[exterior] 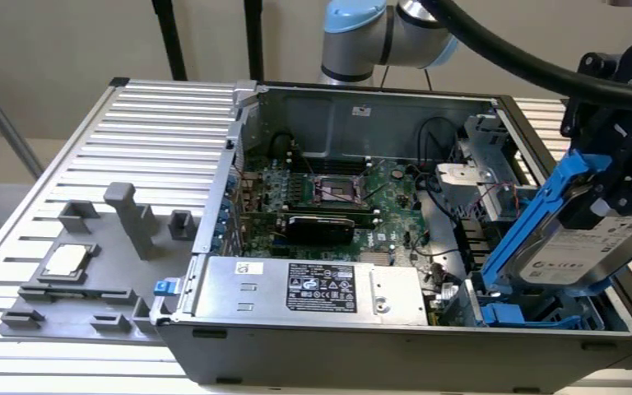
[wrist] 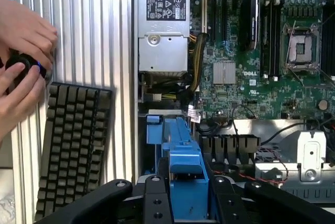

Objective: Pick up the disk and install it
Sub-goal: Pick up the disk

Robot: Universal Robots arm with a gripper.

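Clamped on the disk (exterior: 575, 243), the gripper (exterior: 621, 185) has its black fingers shut against the blue carrier rails. On the wrist view I see the gripper (wrist: 187, 195) with one finger on each side of the blue carrier of the disk (wrist: 183, 148).

I see the disk held steeply tilted, label side facing out, over the corner of the open computer case (exterior: 349, 350) at the exterior view's right. Its lower edge hangs just above a blue drive bay (exterior: 513, 315) inside that corner; I cannot tell whether they touch.

Further into the case lie the green motherboard (exterior: 388, 202) with its empty processor socket (exterior: 336, 191), and the silver power supply (exterior: 316, 288) with a black label along the near wall.

Outside the case, on the slatted table (exterior: 162, 115), a grey fixture tray (exterior: 69, 317) carries a small square silver chip (exterior: 66, 261) at the exterior view's left.

On the wrist view a dark keyboard (wrist: 73, 140) lies on the slats beside the case, and a person's hands (wrist: 20, 96) cup a small black round object (wrist: 21, 64) near it.
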